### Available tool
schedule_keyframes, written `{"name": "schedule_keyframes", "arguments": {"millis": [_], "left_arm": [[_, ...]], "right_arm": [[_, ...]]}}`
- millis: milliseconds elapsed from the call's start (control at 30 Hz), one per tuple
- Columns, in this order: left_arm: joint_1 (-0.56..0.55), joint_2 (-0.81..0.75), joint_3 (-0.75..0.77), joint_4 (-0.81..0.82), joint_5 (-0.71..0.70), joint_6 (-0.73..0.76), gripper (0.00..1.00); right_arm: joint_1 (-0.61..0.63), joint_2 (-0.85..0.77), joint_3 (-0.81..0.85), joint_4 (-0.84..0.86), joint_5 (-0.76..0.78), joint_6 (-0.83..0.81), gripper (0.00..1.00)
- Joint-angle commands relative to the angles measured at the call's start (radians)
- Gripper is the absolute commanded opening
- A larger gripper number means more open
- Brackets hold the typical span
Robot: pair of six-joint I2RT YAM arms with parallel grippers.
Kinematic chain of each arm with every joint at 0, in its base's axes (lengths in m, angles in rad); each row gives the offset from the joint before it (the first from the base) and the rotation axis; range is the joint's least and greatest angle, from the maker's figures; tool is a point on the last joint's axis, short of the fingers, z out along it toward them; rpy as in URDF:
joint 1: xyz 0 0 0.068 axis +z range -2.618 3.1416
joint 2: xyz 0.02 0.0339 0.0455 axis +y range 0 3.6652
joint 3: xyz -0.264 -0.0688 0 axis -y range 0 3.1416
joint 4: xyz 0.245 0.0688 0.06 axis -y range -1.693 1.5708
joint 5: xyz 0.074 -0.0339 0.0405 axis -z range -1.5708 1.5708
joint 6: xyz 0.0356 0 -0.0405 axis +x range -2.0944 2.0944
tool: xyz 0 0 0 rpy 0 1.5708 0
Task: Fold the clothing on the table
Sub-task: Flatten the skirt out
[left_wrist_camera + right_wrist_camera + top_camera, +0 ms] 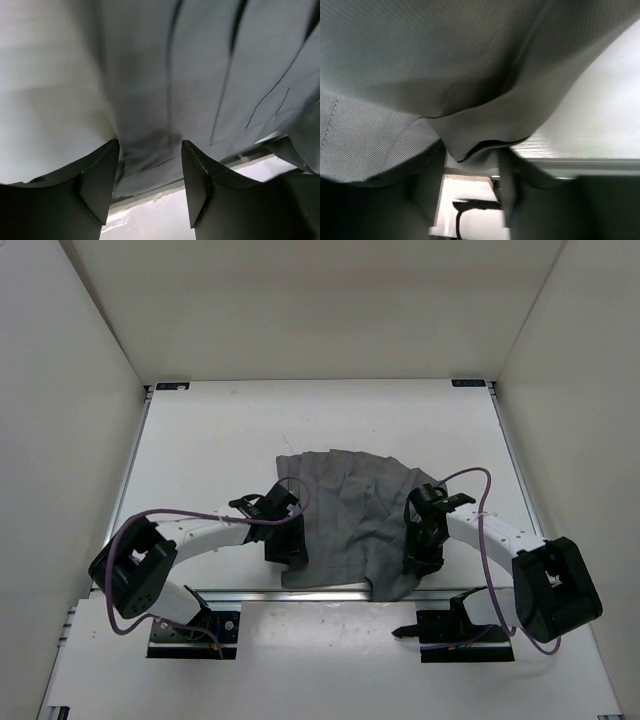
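The wrinkled, plain grey fabric garment (345, 515) lies on the matte white worktop (220, 440), its near hem spilling over the metal rail (250, 593) at the front edge. The left claw (150, 147) stands wide open with the hem in its gap, unpinched. A fold of cloth sits in the right claw (421, 558), but whether it is clamped cannot be told. A clean fold probably needs both claws pinching matching near corners, lifting evenly and carrying the hem toward the far edge.
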Motion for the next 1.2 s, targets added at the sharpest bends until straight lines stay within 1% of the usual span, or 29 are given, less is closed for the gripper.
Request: {"name": "schedule_keyframes", "arguments": {"millis": [0, 33, 67, 100, 133, 167, 200, 233, 300, 333, 367, 400, 433, 467, 500, 533, 567, 600, 633, 667, 733, 833, 867, 1000, 1133, 1167], "left_arm": [[-0.026, 0.068, 0.027, -0.026, -0.102, 0.034, 0.64], [-0.032, 0.083, 0.018, -0.014, -0.092, 0.044, 0.59], [-0.027, 0.092, 0.006, -0.007, -0.083, 0.051, 0.52], [-0.030, 0.115, 0.002, 0.003, -0.080, 0.049, 0.44], [-0.020, 0.123, -0.001, 0.006, -0.073, 0.066, 0.27], [-0.006, 0.137, -0.005, 0.003, -0.070, 0.072, 0.11], [0.025, 0.152, 0.005, -0.003, -0.086, 0.087, 0.01], [0.042, 0.151, 0.002, -0.004, -0.083, 0.098, 0.00], [0.108, 0.123, -0.002, -0.018, -0.090, 0.120, 0.00], [0.146, 0.117, 0.002, -0.017, -0.089, 0.138, 0.00], [0.183, 0.100, -0.005, -0.029, -0.093, 0.155, 0.00], [0.212, 0.083, 0.001, -0.039, -0.083, 0.167, 0.00], [0.223, 0.061, -0.004, -0.035, -0.087, 0.170, 0.00], [0.241, 0.039, -0.017, -0.021, -0.075, 0.172, 0.00], [0.241, 0.030, -0.028, -0.020, -0.063, 0.167, 0.02], [0.250, 0.013, -0.034, -0.014, -0.057, 0.164, 0.10], [0.254, -0.004, -0.047, 0.002, -0.055, 0.164, 0.14], [0.260, 0.000, -0.047, 0.009, -0.043, 0.166, 0.20], [0.263, 0.000, -0.044, 0.008, -0.032, 0.172, 0.32], [0.270, 0.000, -0.039, 0.002, -0.027, 0.175, 0.40], [0.278, -0.004, -0.034, -0.010, -0.014, 0.177, 0.54], [0.278, -0.050, -0.044, -0.009, -0.012, 0.154, 0.66], [0.277, -0.067, -0.047, -0.012, -0.014, 0.146, 0.71], [0.261, -0.087, -0.071, -0.027, -0.015, 0.123, 0.72], [0.226, -0.069, -0.111, -0.007, -0.006, 0.091, 0.70], [0.214, -0.058, -0.107, -0.001, -0.007, 0.083, 0.68]], "right_arm": [[-0.005, 0.076, 0.016, 0.125, 0.010, -0.023, 0.26], [-0.011, 0.106, 0.036, 0.140, 0.003, -0.047, 0.06], [-0.019, 0.124, 0.050, 0.143, 0.008, -0.055, 0.01], [-0.027, 0.155, 0.085, 0.146, 0.010, -0.073, 0.00], [-0.041, 0.179, 0.109, 0.145, 0.028, -0.107, 0.00], [-0.063, 0.214, 0.167, 0.132, 0.040, -0.148, 0.00], [-0.079, 0.257, 0.242, 0.113, 0.074, -0.197, 0.00], [-0.088, 0.277, 0.275, 0.102, 0.100, -0.215, 0.00], [-0.119, 0.354, 0.436, 0.059, 0.159, -0.283, 0.00], [-0.145, 0.376, 0.467, 0.033, 0.184, -0.299, 0.00], [-0.154, 0.399, 0.538, 0.011, 0.203, -0.325, 0.03], [-0.165, 0.416, 0.592, -0.010, 0.235, -0.340, 0.17], [-0.162, 0.425, 0.632, -0.035, 0.252, -0.344, 0.33], [-0.176, 0.422, 0.649, -0.041, 0.249, -0.353, 0.41], [-0.176, 0.410, 0.642, -0.046, 0.240, -0.353, 0.43], [-0.186, 0.396, 0.622, -0.033, 0.232, -0.345, 0.48], [-0.192, 0.373, 0.583, -0.001, 0.195, -0.348, 0.48], [-0.200, 0.362, 0.561, 0.019, 0.172, -0.359, 0.48], [-0.209, 0.347, 0.514, 0.048, 0.157, -0.354, 0.48], [-0.220, 0.339, 0.465, 0.068, 0.107, -0.365, 0.49], [-0.219, 0.334, 0.426, 0.109, 0.051, -0.351, 0.49], [-0.191, 0.318, 0.345, 0.169, 0.028, -0.324, 0.50], [-0.183, 0.316, 0.325, 0.196, 0.020, -0.313, 0.54], [-0.173, 0.328, 0.283, 0.255, -0.062, -0.278, 0.56], [-0.121, 0.341, 0.254, 0.276, -0.082, -0.244, 0.56], [-0.114, 0.338, 0.240, 0.278, -0.079, -0.223, 0.56]]}}
